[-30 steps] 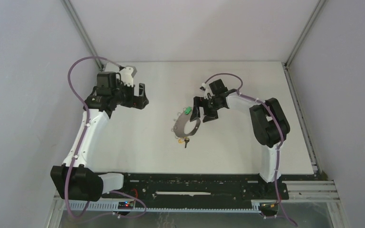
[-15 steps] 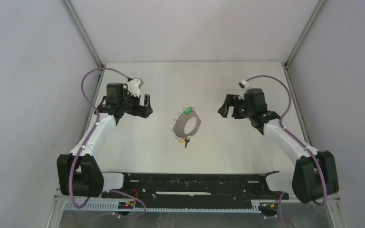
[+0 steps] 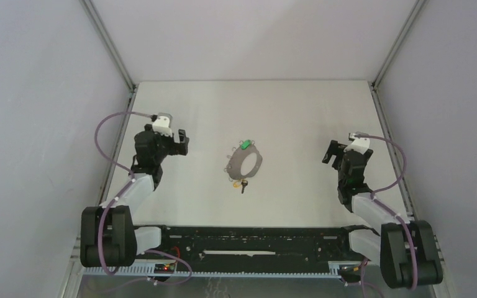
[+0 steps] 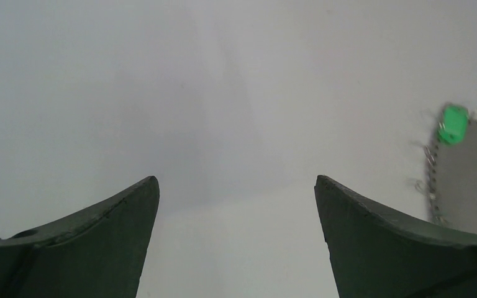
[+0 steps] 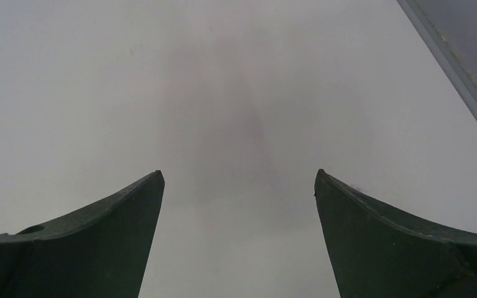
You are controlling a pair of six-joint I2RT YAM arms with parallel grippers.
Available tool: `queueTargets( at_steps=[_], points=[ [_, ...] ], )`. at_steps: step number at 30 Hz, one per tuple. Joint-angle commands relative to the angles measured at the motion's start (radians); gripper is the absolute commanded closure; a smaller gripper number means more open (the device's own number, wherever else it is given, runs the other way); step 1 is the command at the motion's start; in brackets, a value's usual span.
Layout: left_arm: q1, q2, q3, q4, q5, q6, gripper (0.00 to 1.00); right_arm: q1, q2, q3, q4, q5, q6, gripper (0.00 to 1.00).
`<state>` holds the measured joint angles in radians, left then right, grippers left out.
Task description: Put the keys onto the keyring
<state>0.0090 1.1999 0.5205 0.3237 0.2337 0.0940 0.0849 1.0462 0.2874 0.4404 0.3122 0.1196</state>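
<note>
The grey oval keyring [image 3: 237, 164] lies flat at the middle of the table. The green-headed key [image 3: 245, 145] sits at its far rim. The yellow-orange-headed key [image 3: 236, 183] lies at its near rim with a dark shaft beside it. In the left wrist view the keyring [image 4: 463, 174] and the green key [image 4: 453, 124] show at the right edge. My left gripper [image 3: 182, 142] is open and empty, well left of the ring; in its own view [image 4: 236, 183] only bare table lies between the fingers. My right gripper [image 3: 330, 153] is open and empty, far right of the ring [image 5: 239, 177].
White walls enclose the table on three sides, with metal frame posts at the back corners [image 3: 376, 81]. A wall edge shows at the top right of the right wrist view [image 5: 459, 68]. The arm bases and a black rail [image 3: 254, 239] run along the near edge.
Both arms have moved. The right gripper left the keyring and swung far right; the left gripper came nearer and lower. The ring and keys have not moved.
</note>
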Motion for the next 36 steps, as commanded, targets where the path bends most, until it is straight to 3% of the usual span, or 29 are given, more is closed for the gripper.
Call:
queueTargets(
  at_steps=[1,10,15,18,20,22,23,25,36],
  points=[
    [0.069,-0.004,-0.004,0.238,-0.057,-0.087,0.00,-0.021,0.111,-0.041,0.345,0.049,-0.050,0.00],
    [0.082,-0.051,-0.032,0.190,-0.158,-0.072,0.00,-0.038,0.240,-0.085,0.571,0.019,-0.016,0.00],
    [0.084,-0.034,-0.108,0.228,-0.216,-0.044,0.00,-0.046,0.256,-0.094,0.586,-0.034,-0.019,0.00],
    [0.084,-0.037,-0.209,0.416,-0.226,-0.070,0.00,-0.036,0.320,-0.151,0.767,-0.042,-0.048,0.00],
    [0.084,-0.031,-0.294,0.600,-0.193,-0.064,0.00,-0.033,0.289,-0.120,0.659,-0.069,-0.048,0.00],
    [0.085,0.062,-0.400,0.909,-0.191,-0.069,0.00,-0.032,0.323,-0.074,0.627,-0.068,-0.063,0.00],
    [0.085,0.081,-0.420,0.934,-0.196,-0.074,0.00,-0.041,0.317,-0.057,0.577,-0.082,-0.049,0.00],
    [0.084,0.032,-0.369,0.767,-0.199,-0.060,0.00,-0.069,0.313,-0.048,0.556,-0.119,-0.032,0.00],
    [0.083,0.053,-0.356,0.783,-0.214,-0.077,0.00,-0.071,0.311,-0.054,0.562,-0.124,-0.035,0.00]
  ],
)
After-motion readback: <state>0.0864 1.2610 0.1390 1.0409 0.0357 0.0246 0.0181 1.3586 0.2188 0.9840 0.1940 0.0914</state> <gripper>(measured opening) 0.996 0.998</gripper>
